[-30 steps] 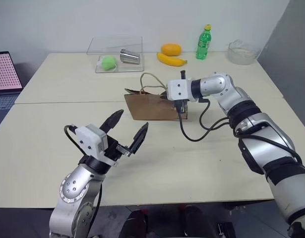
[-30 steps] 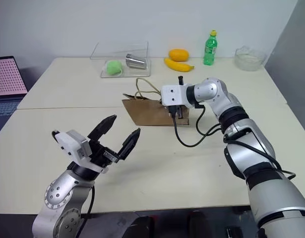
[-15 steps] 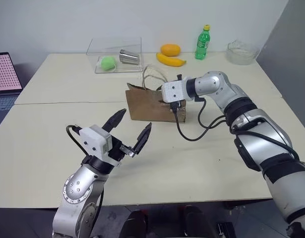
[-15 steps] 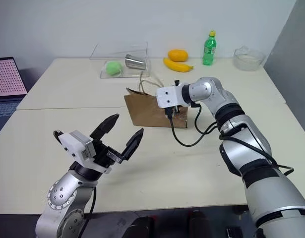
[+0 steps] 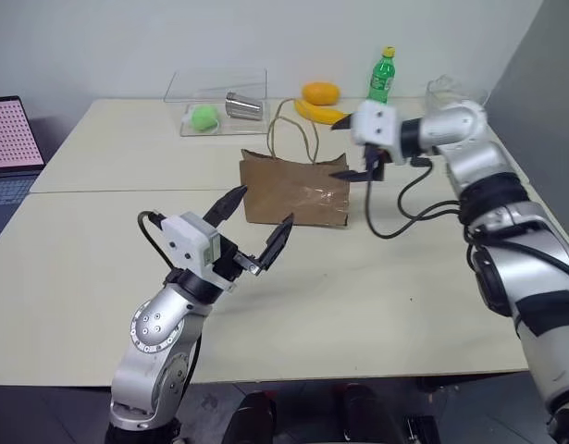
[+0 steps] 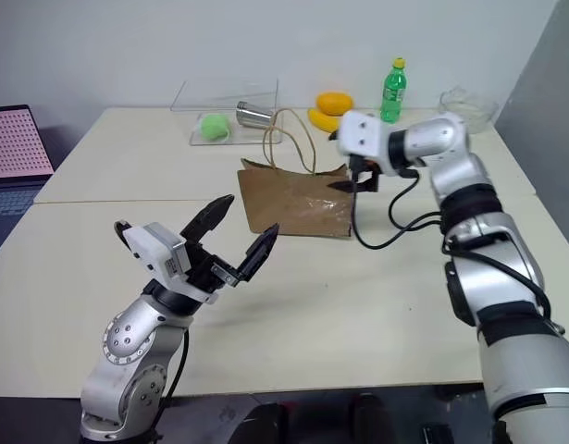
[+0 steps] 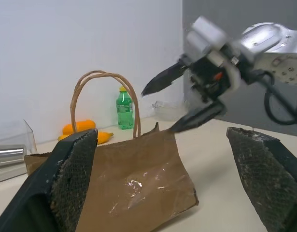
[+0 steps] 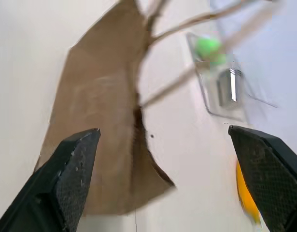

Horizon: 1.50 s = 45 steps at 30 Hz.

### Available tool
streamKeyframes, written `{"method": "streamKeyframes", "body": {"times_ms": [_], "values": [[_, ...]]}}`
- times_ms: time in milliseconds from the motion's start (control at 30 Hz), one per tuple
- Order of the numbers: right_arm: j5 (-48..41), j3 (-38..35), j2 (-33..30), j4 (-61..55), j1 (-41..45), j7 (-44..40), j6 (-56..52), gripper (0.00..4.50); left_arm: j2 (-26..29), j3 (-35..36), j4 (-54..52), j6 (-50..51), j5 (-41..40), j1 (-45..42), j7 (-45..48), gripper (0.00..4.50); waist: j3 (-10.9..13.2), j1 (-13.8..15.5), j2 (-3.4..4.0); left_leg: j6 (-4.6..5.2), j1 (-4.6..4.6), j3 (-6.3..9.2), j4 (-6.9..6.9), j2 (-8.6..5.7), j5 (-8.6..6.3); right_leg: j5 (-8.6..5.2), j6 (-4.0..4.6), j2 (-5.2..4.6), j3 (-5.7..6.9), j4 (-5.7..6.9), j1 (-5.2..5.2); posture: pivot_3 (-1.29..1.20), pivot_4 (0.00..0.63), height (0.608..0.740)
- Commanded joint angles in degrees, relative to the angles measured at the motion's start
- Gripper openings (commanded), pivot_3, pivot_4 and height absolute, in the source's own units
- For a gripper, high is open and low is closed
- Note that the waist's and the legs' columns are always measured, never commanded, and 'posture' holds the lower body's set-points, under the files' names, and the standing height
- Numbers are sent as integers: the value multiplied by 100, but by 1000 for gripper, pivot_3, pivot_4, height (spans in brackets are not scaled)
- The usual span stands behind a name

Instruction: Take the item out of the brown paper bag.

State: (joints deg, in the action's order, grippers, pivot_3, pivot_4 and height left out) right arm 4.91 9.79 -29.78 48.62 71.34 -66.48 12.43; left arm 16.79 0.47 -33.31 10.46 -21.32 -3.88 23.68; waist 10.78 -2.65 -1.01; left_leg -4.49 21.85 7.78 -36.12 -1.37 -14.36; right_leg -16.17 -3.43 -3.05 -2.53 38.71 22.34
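Bag upright, both grippers empty

Bag first: the brown paper bag [image 5: 296, 192] stands upright mid-tabletop [image 5: 377, 287], mouth and loop handles pointing up. The small red item cannot be seen; judging by the task, it probably lies inside. The right gripper [image 5: 351, 151] hangs just beside the bag's upper right corner, jaws wide apart, holding nothing. The left gripper [image 5: 258, 218] hovers in front of the bag, near its lower left corner, jaws also spread and empty. The right arm is nearer the mouth, but it is drawing away from the bag, so the next reach looks like the left arm's job.
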Motion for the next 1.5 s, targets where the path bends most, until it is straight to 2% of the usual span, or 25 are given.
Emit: {"method": "streamKeyframes", "body": {"times_ms": [33, 167, 267, 333, 433, 600, 667, 767, 867, 933, 1033, 1233, 1500], "values": [[-966, -921, -570, -3094, -1711, 189, -1776, 4470, 57, 88, 36, 105, -107, -126, 26, 4483, -5, 105, -7, 0, 4, 8, 0, 2, 0, 0, 0, 0, 6, -5, -2, 0, 150, 740], [-1826, -1650, -381, -6350, -3895, 1234, -3606, 4470, 113, 220, 302, 44, -216, -300, 197, 4483, -1, 95, 2, 1, 22, 9, 3, 0, -1, 0, 0, -3, 5, -15, 7, 0, 150, 740], [-2056, -1846, 243, -7757, -5208, 2170, -4006, 4500, 207, 335, 737, -154, -226, -563, 468, 3924, -2, 59, 3, 1, 12, -5, 0, 5, -1, -1, -2, 1, -4, -1, 12, 0, 150, 740], [-1907, -1784, 692, -8345, -5976, 2767, -3847, 4500, 279, 446, 1271, -312, -178, -930, 631, 3277, -8, 90, 1, 0, -8, 2, 2, 8, 0, -2, -4, 6, 3, 7, -4, 0, 150, 740], [-1871, -1532, 1133, -9002, -6481, 3378, -3944, 4500, 465, 577, 2129, -461, -202, -1619, 962, 2352, -6, 87, 3, -3, -10, -1, -3, 3, 6, -15, -33, 9, -2, 5, -8, 0, 150, 740], [-1822, -1189, 1219, -9417, -6525, 3844, -4152, 4500, 752, 686, 3888, -642, -179, -2973, 1554, 651, -8, 77, -1, 0, -9, 4, -8, 4, 12, -9, -42, 12, 3, 0, -9, 0, 150, 740], [-1819, -1143, 1169, -9475, -6496, 3935, -4170, 4500, 818, 701, 4702, -712, -94, -3553, 1717, 21, -8, 81, -1, 0, -7, 7, -5, 3, 12, 6, -18, 11, 6, 0, -8, 0, 150, 740], [-1813, -1071, 1086, -9582, -6499, 4023, -4204, 4500, 904, 692, 6098, -976, 138, -4487, 1879, 21, -7, 80, -2, 0, -1, 12, -2, 1, 12, 6, -17, 11, 10, -4, -3, 0, 150, 740], [-1845, -1050, 1031, -9692, -6529, 4118, -4260, 4500, 1011, 412, 7835, -1437, 814, -5596, 1783, 21, -1, 79, -13, 1, 7, 16, 2, -1, 11, 6, -18, 10, 15, -15, -1, 0, 150, 740], [-1846, -998, 996, -9758, -6547, 4163, -4296, 4500, 1044, 210, 8901, -1940, 1313, -6288, 1532, 21, 1, 78, -16, 1, 13, 16, 1, -5, 11, 5, -18, 8, 16, -18, -2, 0, 150, 740], [-1860, -916, 951, -9846, -6548, 4218, -4382, 4500, 1003, 45, 9947, -2282, 1796, -7026, 1159, 21, 3, 69, -19, 3, 15, 15, 2, -10, 10, 5, -20, 4, 15, -22, -1, 0, 150, 740], [-1875, -833, 874, -10007, -6638, 4301, -4518, 4500, 874, -393, 10742, -2358, 2576, -7468, 1234, 21, 3, 61, -19, 3, 14, 14, 2, -9, 10, 3, -22, 4, 14, -14, 2, 0, 150, 740], [-2128, -879, 753, -10295, -6797, 4358, -4880, 4500, 877, -615, 10862, -2042, 2927, -7546, 2781, 21, 4, 56, -20, 3, 15, 14, 1, -8, 11, -9, -43, 5, 14, -8, 4, 0, 150, 740]]}}
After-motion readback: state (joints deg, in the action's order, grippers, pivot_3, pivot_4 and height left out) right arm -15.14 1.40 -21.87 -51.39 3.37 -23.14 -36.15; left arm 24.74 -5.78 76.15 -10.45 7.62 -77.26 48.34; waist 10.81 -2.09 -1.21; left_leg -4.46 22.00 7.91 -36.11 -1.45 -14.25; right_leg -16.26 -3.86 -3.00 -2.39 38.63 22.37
